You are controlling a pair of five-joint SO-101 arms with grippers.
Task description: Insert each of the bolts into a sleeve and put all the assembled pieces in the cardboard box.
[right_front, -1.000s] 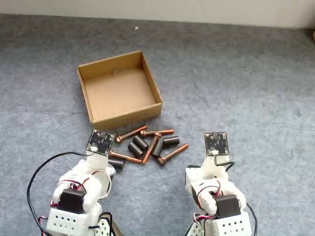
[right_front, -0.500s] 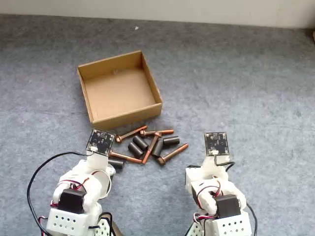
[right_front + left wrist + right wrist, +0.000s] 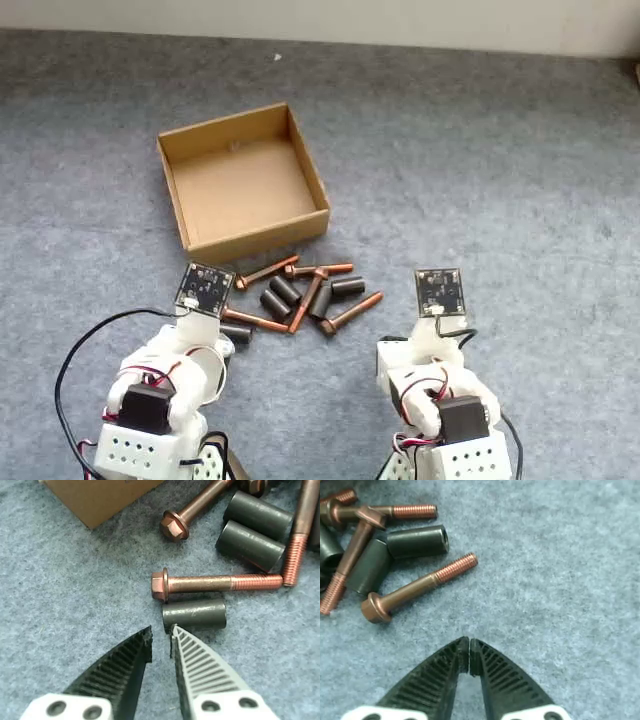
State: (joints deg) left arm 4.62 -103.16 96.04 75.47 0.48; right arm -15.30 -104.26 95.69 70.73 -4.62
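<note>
Grey carpet is serving as the work surface. Bolts and sleeves are lying apart on it, so we are judging the task as barely begun.

**Grippers.** The left gripper is hovering empty, its jaws parted only narrowly. The nearest sleeve is lying on its side just ahead of the pale fingertip. A neighbouring bolt is lying parallel to it, just beyond. The right gripper is showing its tips pressed together, holding nothing. A loose bolt is lying ahead and to one side, with a second sleeve farther on.

**Step in hand.** We are reading this as the first pick.
- The left jaws are needing a wider opening than the sleeve's body.
- They should then straddle it mid-length, leaving a bore end free.
- The right is best taking its bolt near the head, so that the thread leads.

**Obstacles.** The neighbouring bolt is lying close enough for a far finger to catch it. The round pieces are likely to roll. The rest of the pile is crowding together between the grippers and the cardboard box.
</note>
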